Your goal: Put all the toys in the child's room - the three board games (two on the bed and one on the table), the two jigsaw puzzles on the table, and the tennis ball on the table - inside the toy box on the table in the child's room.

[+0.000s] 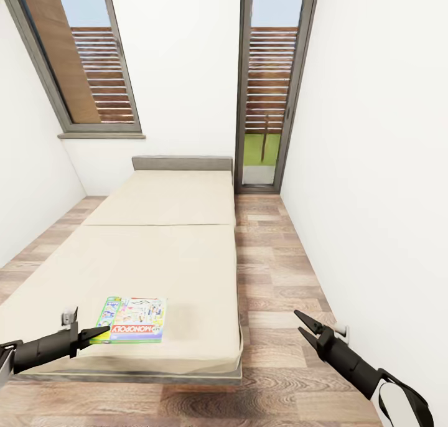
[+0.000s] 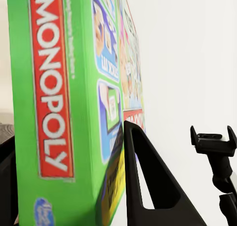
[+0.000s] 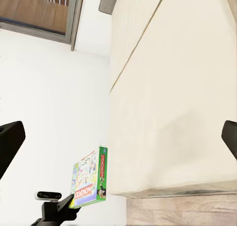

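Observation:
A white-and-green Monopoly board game [image 1: 132, 320] hangs flat just over the near-left corner of the beige bed [image 1: 168, 253], casting a soft shadow on the mattress. My left gripper [image 1: 94, 334] is shut on the game's near-left edge. In the left wrist view the green edge of the board game [image 2: 54, 112] sits between the dark fingers [image 2: 148, 191]. The right wrist view shows the board game [image 3: 90, 179] held beside the mattress [image 3: 173, 88]. My right gripper [image 1: 301, 324] stands open and holds nothing, over the floor right of the bed.
A grey headboard [image 1: 182, 163] stands at the far end of the bed. A window [image 1: 87, 60] and a tall glass door [image 1: 269, 84] are in the back wall. A strip of wood-plank floor [image 1: 274, 271] runs between the bed and the white right wall [image 1: 373, 165].

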